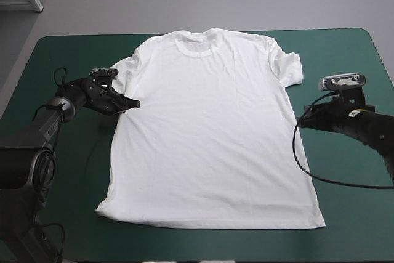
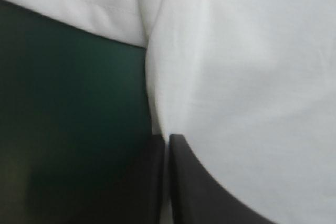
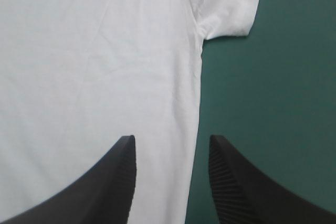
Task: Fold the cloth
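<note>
The T-shirt [image 1: 203,127] lies spread flat in the middle of the teal-green surface [image 1: 363,220]. Its collar [image 1: 198,46] points to 12 o'clock, its hem [image 1: 209,221] to 6 o'clock, and both short sleeves lie out to the sides. Only small creases and no made fold show, so I judge the folding itself has not begun and this is the taking hold for a first fold.

The left jaws sit at the T-shirt's 10 o'clock, on the side edge just under the near sleeve [image 1: 125,68]. In the left wrist view they are all but closed, with a sliver of white between them, so they appear to be gripping the T-shirt's edge.

The right jaws are at 3 o'clock, just below the other sleeve [image 3: 231,9], and stand wide apart. One black finger [image 3: 118,177] is over the cloth and the other over bare cover, so they straddle the side edge with nothing pinched yet.

What is left, as I read it: the right side must close on its edge, and then come every lift, fold-over and tidy into a bundle
</note>
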`<state>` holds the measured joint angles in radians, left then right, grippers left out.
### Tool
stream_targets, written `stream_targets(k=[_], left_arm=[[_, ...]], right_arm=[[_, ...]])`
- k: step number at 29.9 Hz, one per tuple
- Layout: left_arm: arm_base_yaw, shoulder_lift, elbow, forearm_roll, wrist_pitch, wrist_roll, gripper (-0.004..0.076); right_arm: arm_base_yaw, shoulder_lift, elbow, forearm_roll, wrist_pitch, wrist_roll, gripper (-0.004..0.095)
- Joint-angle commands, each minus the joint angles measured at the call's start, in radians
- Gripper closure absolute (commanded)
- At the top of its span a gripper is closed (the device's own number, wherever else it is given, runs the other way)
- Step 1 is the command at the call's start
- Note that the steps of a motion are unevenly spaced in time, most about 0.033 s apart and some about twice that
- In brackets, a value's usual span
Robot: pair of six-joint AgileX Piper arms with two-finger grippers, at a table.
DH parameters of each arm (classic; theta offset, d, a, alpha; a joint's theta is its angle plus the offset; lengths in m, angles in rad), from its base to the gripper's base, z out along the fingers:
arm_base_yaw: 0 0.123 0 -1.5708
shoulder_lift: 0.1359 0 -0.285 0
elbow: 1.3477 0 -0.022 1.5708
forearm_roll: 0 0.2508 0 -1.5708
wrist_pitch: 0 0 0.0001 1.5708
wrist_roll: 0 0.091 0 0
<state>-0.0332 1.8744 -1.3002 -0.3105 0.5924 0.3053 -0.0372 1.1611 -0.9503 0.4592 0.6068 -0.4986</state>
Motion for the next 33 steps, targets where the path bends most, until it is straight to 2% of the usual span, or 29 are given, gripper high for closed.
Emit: stream_targets(k=[1, 6, 13, 18, 26, 28, 33], left_arm=[[-0.002, -0.037, -0.023, -0.024, 0.014, 0.013, 0.0703], [-0.002, -0.037, -0.023, -0.033, 0.021, 0.024, 0.0703], [-0.002, -0.037, -0.023, -0.033, 0.023, 0.024, 0.0703], [-0.002, -0.037, -0.023, -0.033, 0.033, 0.024, 0.0703], [-0.002, -0.037, -0.023, -0.033, 0.033, 0.026, 0.0703], [-0.002, -0.037, -0.023, -0.031, 0.035, 0.026, 0.0703], [-0.002, -0.037, -0.023, -0.03, 0.037, 0.026, 0.0703]], right_arm=[[-0.006, 0.086, -0.132, 0.014, -0.013, -0.014, 0.0481], [0.026, 0.282, -0.263, 0.012, 0.024, -0.014, 0.0475], [0.092, 0.509, -0.405, -0.122, 0.021, 0.046, 0.0469], [0.092, 0.611, -0.445, -0.192, 0.02, 0.1, 0.0383], [0.092, 0.705, -0.445, -0.182, 0.05, 0.1, 0.0389], [0.092, 0.709, -0.445, -0.172, 0.066, 0.1, 0.0446], [0.102, 0.709, -0.445, -0.172, 0.112, 0.071, 0.0798]])
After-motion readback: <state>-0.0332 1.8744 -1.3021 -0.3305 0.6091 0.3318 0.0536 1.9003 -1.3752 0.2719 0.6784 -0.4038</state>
